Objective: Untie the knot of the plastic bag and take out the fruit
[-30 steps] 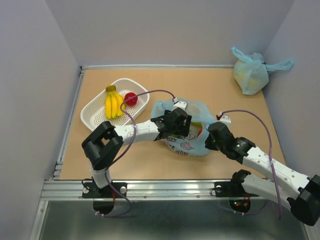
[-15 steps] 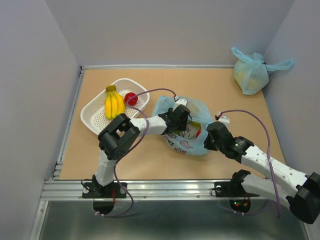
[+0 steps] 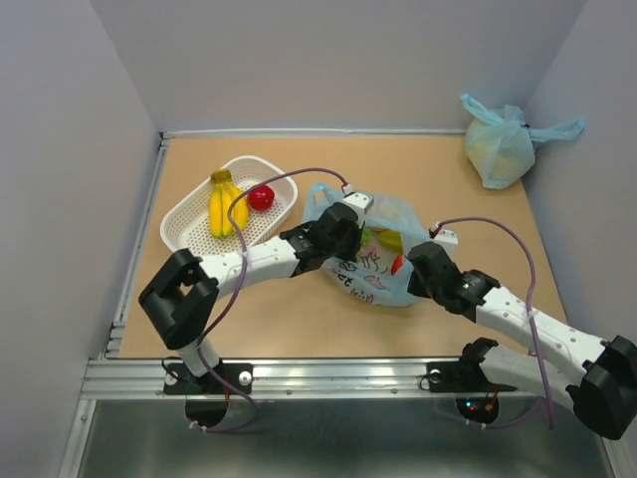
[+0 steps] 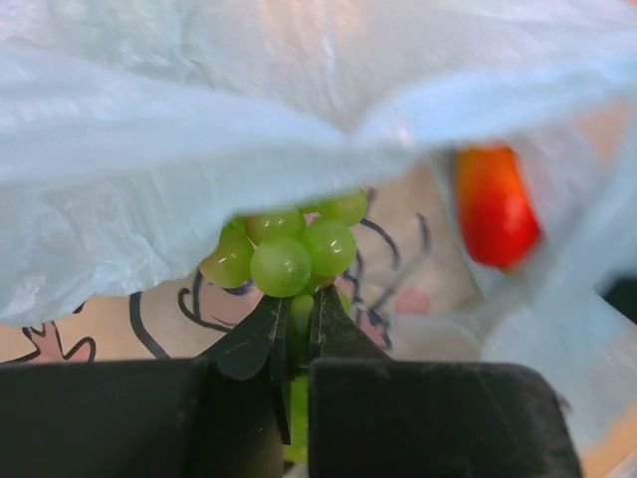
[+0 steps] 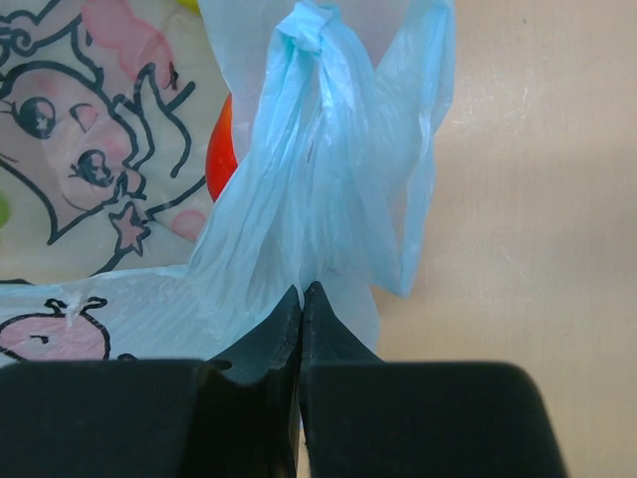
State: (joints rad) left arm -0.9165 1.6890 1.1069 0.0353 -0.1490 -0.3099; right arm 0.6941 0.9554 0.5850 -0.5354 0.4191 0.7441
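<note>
Soft, even light fills the overhead view; the surface (image 3: 299,319) carries only faint shadows. In the left wrist view the plastic bag (image 4: 179,149) above the left pincer (image 4: 297,299) is washed out and blurred; the grapes (image 4: 289,254) at its tips are sharp, the orange-red piece (image 4: 495,204) to its right soft. The right wrist view is crisp.
</note>
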